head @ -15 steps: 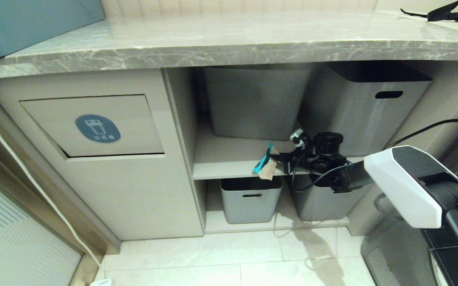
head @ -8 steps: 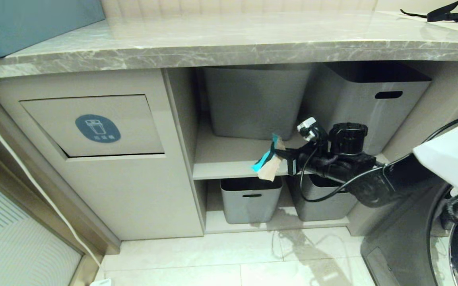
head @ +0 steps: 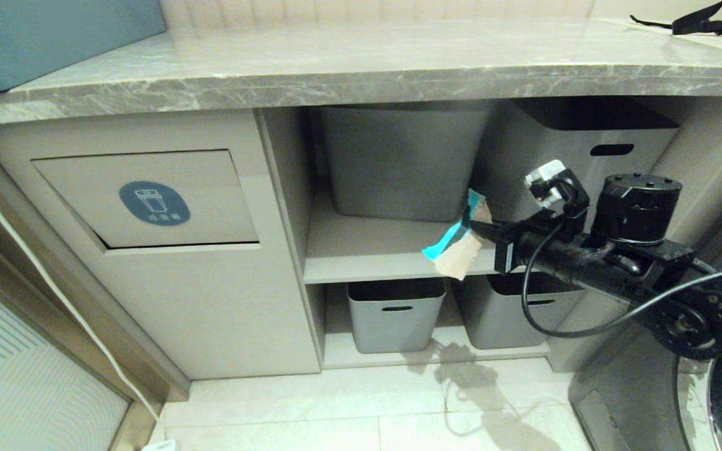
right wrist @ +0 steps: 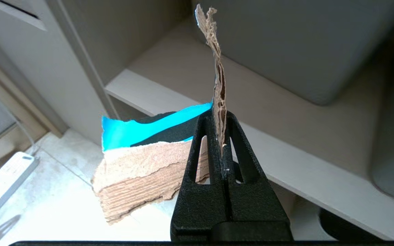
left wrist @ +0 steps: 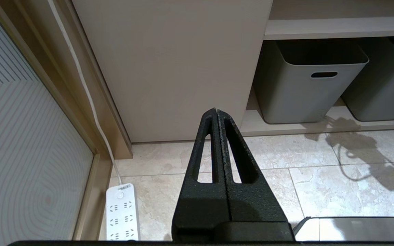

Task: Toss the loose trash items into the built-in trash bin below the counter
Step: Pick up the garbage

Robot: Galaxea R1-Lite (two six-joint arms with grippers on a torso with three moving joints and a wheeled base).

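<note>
If Held by One Torn Edge, Liable to Drop Short of the Flap

Nearest, low over the pale tiled floor (left wrist: 320,177): black left pincer (left wrist: 216,112), clenched on nothing, parked, no part in the risk. Further out, at shelf height: black right pincer (right wrist: 219,118), clamped on the thin edge of a torn brown cardboard scrap with teal-and-black print (right wrist: 142,164), with most of the piece hanging free to one side. Judged weak as a grip: could slip out or tear along the frayed corrugation under a quick swing. Just behind, beige middle shelf (head: 361,257) and open-topped grey plastic tubs (head: 395,313): wrong homes for a falling scrap, and easy to clip with the dangling part. Well off to the left, beige tilting flap with round blue bin sticker (head: 148,197), showing only a dark gap along its lower edge. Likely to need pushing inward, so risk of crumpling the scrap against the panel or letting go outside the opening. Above all, long grey marble-look table (head: 336,88), with its thick front edge close over the flap, a possible snag on approach.
</note>
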